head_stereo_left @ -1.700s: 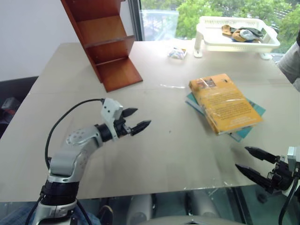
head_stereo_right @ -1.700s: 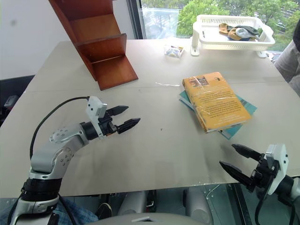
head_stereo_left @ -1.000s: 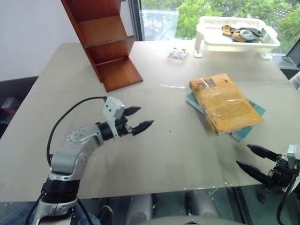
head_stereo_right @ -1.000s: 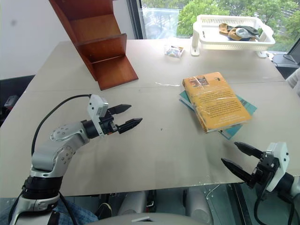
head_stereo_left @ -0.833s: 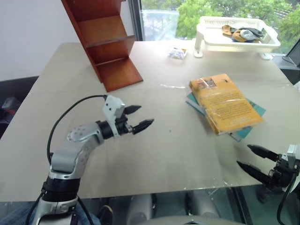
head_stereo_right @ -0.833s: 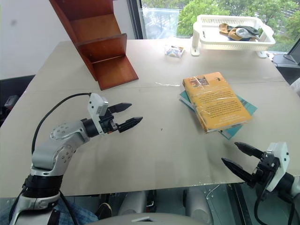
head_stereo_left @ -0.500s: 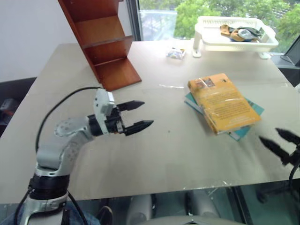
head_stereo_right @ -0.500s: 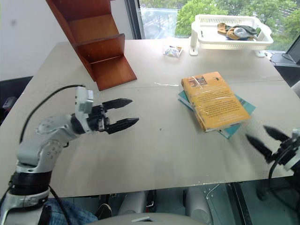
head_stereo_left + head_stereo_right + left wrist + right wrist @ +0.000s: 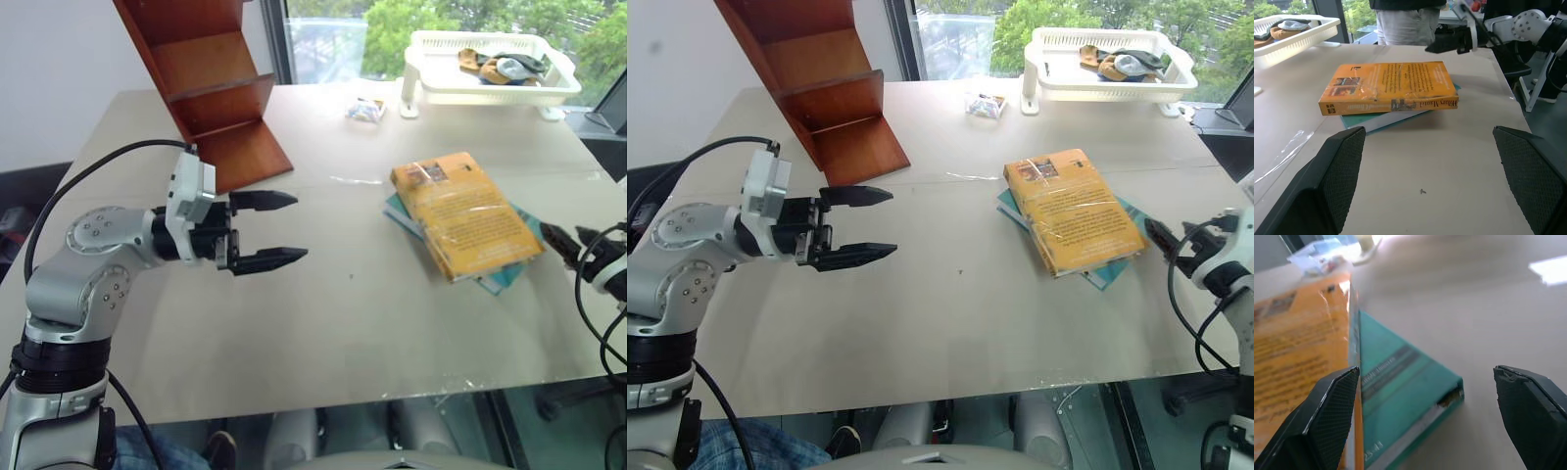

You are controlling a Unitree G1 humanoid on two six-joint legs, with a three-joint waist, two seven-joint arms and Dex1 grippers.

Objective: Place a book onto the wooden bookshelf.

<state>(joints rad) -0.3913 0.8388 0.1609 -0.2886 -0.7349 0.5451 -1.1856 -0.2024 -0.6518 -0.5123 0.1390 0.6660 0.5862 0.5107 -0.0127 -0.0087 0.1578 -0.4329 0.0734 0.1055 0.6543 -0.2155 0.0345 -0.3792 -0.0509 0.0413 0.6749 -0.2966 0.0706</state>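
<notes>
Beside right fingers (image 9: pixel 1172 238), book (image 9: pixel 1073 211), untouched

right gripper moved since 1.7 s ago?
Yes. The right gripper went from the table's near edge forward to the book, open.

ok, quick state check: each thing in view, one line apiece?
book: flat on top of the teal book, wrapped, not gripped.
teal book: flat on the table, under the book.
wooden bookshelf: upright, visible shelves bare.
white basket: on the table's far side, small items inside.
left gripper: open, holding nothing.
right gripper: open, by the books' corner.
</notes>
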